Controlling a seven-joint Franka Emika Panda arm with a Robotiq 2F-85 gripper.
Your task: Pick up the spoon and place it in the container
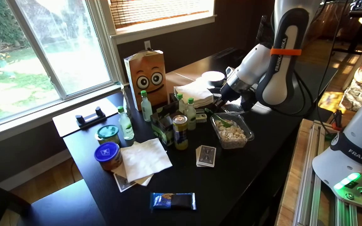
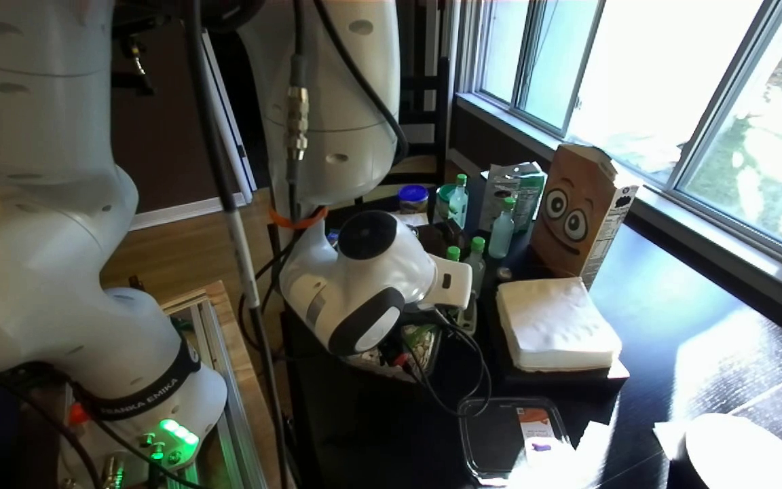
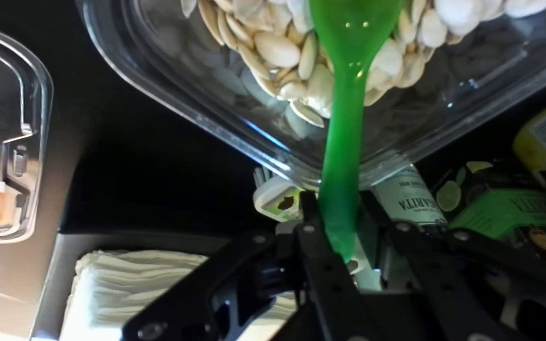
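Note:
The green spoon (image 3: 346, 118) has its bowl end over the pale seeds of the clear tub, the container (image 3: 197, 116). Its handle lies between the fingers of my gripper (image 3: 338, 201), which is shut on it near the handle's end. In an exterior view the spoon (image 1: 223, 121) slants down into the tub (image 1: 247, 127), its bowl end at the seeds; whether it rests on them I cannot tell. My gripper (image 1: 211, 108) is just outside the tub's far corner. In another exterior view the arm hides most of the spoon and gripper, and the tub (image 2: 391, 370) shows partly.
A small brush (image 1: 201, 117), green-capped bottles (image 1: 191, 114) and a can (image 1: 180, 133) stand close to the tub. A stack of napkins (image 2: 557, 326) and a clear lid (image 2: 493, 435) lie near the arm. Cards (image 1: 206, 156) lie in front of the can.

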